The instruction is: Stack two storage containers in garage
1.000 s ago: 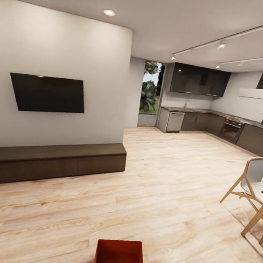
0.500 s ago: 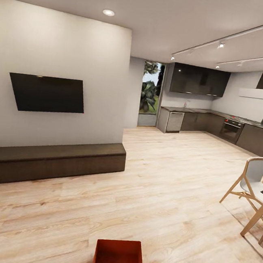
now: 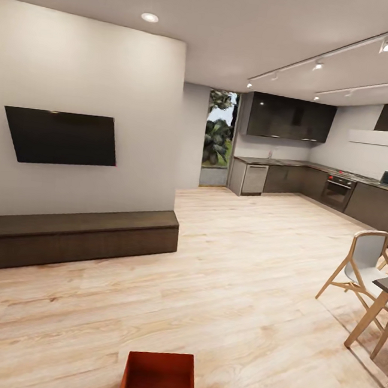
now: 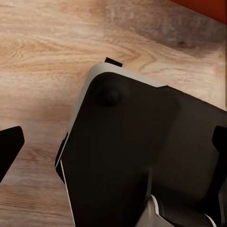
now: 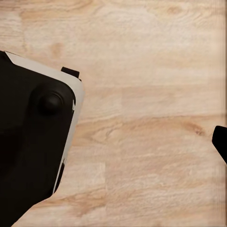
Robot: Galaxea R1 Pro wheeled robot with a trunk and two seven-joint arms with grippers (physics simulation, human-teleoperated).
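Note:
One orange-red open-top storage container [image 3: 158,380] lies low at the bottom edge of the head view, over the light wood plank floor of the living room; its near end is cut off by the frame. A sliver of its red wall [image 4: 203,7] shows in the left wrist view, beyond my dark base. My left gripper [image 4: 113,142] hangs open above the base with nothing between its fingertips [image 4: 9,146]. My right gripper [image 5: 113,142] also stands open over bare planks, one fingertip [image 5: 221,142] showing. Neither gripper touches the container.
A long dark bench [image 3: 75,234] runs under a wall-mounted TV [image 3: 59,137] at the left. A wooden chair [image 3: 360,270] and a table leg [image 3: 367,316] stand at the right. A kitchen with dark cabinets [image 3: 292,181] lies ahead, past open plank floor [image 3: 239,271].
The whole head picture has shifted a little to the left, so the camera has turned slightly right. The container stays at the bottom edge, also slightly further left.

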